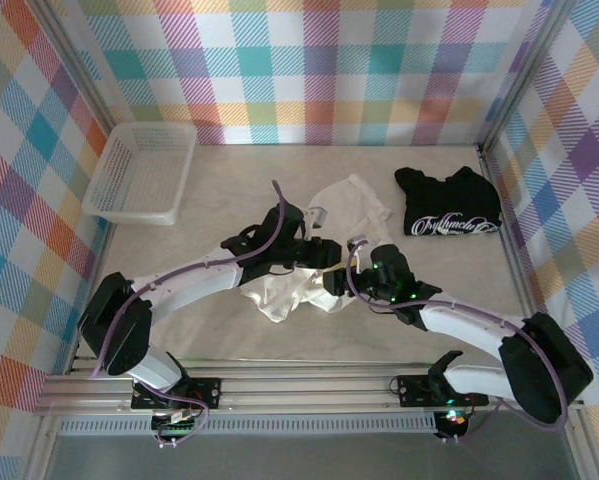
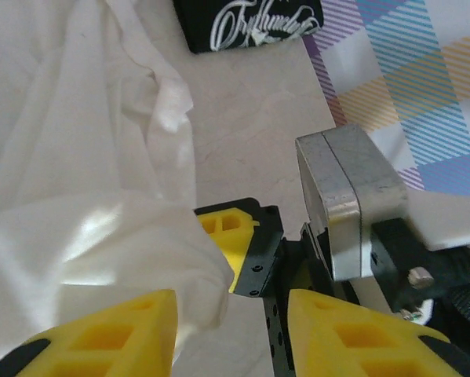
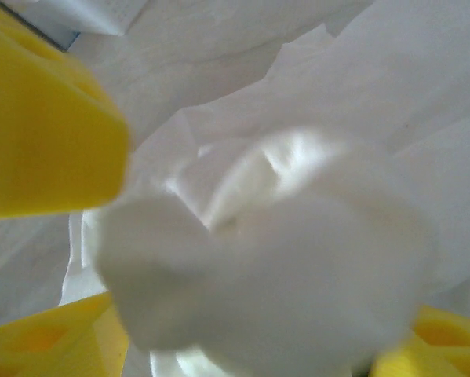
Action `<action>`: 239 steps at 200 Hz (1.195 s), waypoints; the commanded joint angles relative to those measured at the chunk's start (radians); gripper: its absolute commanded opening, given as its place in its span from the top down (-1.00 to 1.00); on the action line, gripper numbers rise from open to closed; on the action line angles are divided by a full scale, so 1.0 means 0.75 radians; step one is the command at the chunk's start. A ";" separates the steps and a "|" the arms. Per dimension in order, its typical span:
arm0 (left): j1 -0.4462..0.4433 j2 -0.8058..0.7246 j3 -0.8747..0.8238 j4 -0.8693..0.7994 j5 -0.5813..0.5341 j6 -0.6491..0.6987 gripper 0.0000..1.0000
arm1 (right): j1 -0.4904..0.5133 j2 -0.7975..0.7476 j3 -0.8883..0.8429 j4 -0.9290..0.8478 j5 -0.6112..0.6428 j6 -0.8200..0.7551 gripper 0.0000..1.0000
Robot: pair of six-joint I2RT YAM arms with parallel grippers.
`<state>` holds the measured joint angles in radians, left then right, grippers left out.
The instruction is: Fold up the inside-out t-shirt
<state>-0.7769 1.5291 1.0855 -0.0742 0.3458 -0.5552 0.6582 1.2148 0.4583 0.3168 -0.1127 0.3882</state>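
The inside-out t-shirt (image 1: pixel 349 205) lies crumpled on the table (image 1: pixel 229 200), beside the black t-shirt (image 1: pixel 449 203). It is on the side toward my left arm, not touching the black t-shirt, and one part of it reaches nearer to my bases than the black t-shirt does. It is a heap, not a flat shape, so I judge that the step in hand is to spread it before any fold.

My left pincer (image 2: pixel 231 314) has its fingers apart. A soft lobe of the white cloth hangs over one finger, but nothing is pinched. My right pincer (image 1: pixel 341 285) is very close to the left one, at the same heap. Its fingers stand wide with a blurred bunch of cloth between them, and I cannot tell if they press it or not.

To do this well, I think each pincer should take only one layer at an outer edge, such as the hem or a shoulder, and not the thick middle. Then I should pull the two points away from each other, low over the table. The cloth is light and slippery, so a shallow grip may slide off. I also must keep the pull from dragging cloth onto the black t-shirt.
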 commanded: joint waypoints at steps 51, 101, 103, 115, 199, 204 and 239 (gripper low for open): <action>0.133 -0.151 -0.081 -0.237 -0.212 0.198 -0.08 | 0.005 -0.007 0.111 -0.115 0.338 0.053 0.72; 0.022 -0.085 -0.103 -0.194 -0.238 0.424 -0.32 | -0.076 -0.146 0.123 -0.114 0.025 -0.033 0.98; 0.019 -0.079 -0.098 -0.194 -0.235 0.430 -0.35 | -0.078 -0.148 0.127 -0.115 0.012 -0.033 0.98; -0.001 -0.044 -0.069 -0.194 -0.219 0.460 -0.43 | -0.099 -0.156 0.150 -0.140 -0.057 -0.038 0.98; 0.040 0.091 0.119 -0.226 -0.251 0.511 0.74 | -0.182 -0.258 0.271 -0.476 -0.290 -0.402 1.00; 0.055 0.065 0.109 -0.227 -0.215 0.503 0.86 | -0.184 -0.260 0.284 -0.511 -0.295 -0.447 1.00; 0.205 -0.124 0.029 -0.216 0.289 0.382 1.00 | -0.184 -0.234 0.391 -0.658 -0.273 -0.620 0.93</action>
<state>-0.7013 1.5688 1.1370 -0.2375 0.2741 -0.2127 0.5247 1.0412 0.6785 -0.0620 -0.3042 0.0860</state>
